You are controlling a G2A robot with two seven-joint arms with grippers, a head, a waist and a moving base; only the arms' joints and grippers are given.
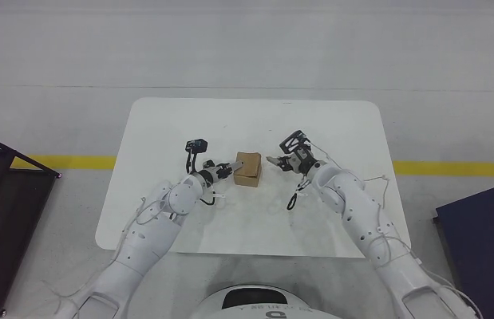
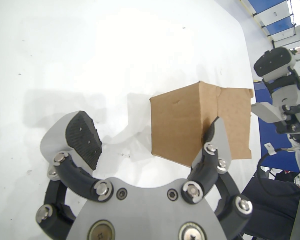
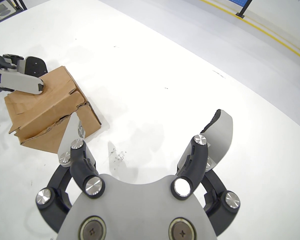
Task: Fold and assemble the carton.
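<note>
My head camera looks steeply down on the white table from well above, while my wrist cameras peer close over my left gripper and right gripper, facing each other across the carton all three share.

A brown carton is shown near the middle of the white bench. The left tool is laid against it; the right tool is held just beside its opposite side.

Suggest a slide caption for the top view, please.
Open left tool and right tool flank the carton on the table.
</note>
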